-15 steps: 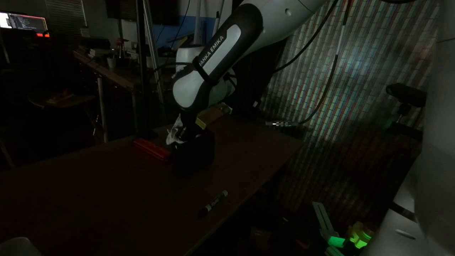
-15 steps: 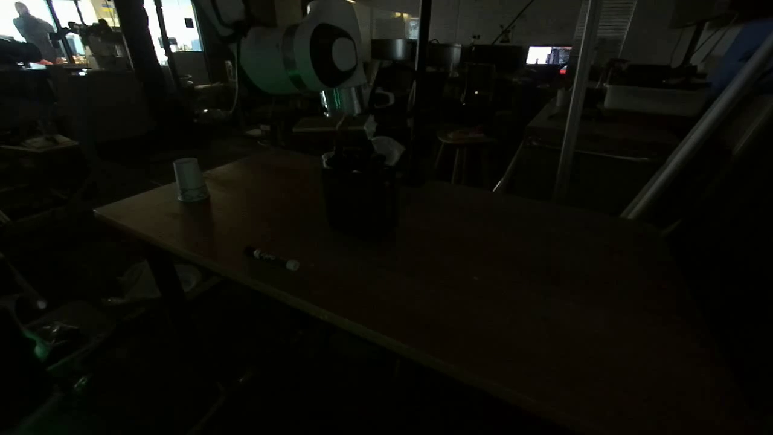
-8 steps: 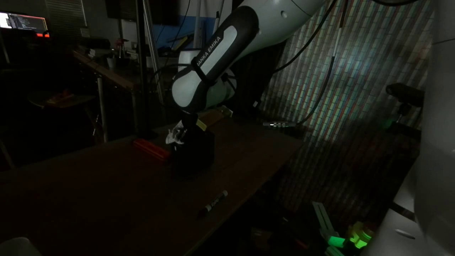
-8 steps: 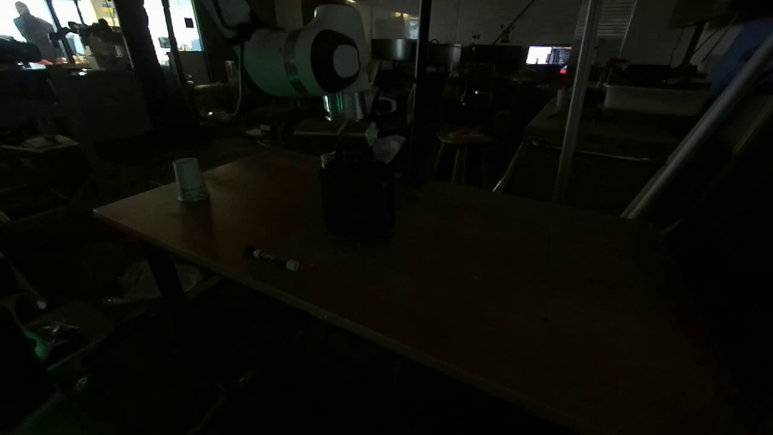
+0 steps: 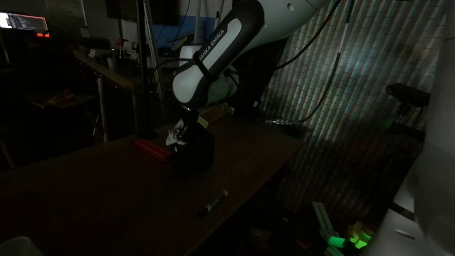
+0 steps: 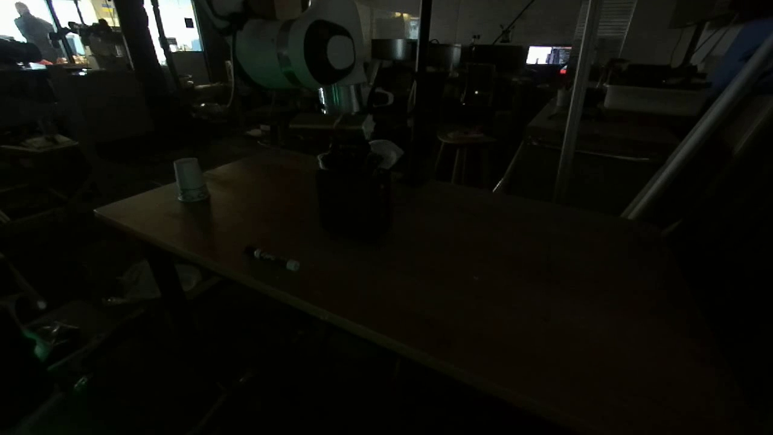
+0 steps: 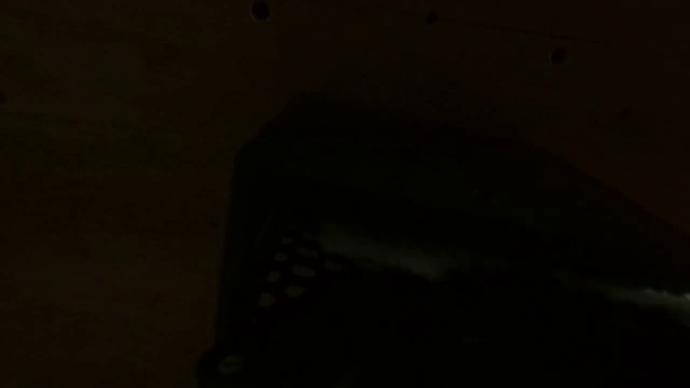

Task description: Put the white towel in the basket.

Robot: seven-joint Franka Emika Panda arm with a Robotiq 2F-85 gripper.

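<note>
White towel [image 5: 173, 138]: crumpled, peaked, at rim of black basket [image 5: 196, 155]. Your tool [image 5: 190, 131]: at basket's mouth; its grip is too dark to tell.

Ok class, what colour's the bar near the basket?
Red; the bar shows best in an exterior view.

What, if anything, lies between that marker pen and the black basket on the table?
Just a bare stretch of tabletop, as far as the dim light shows, separates the marker pen from the black basket; both exterior views show this.
</note>
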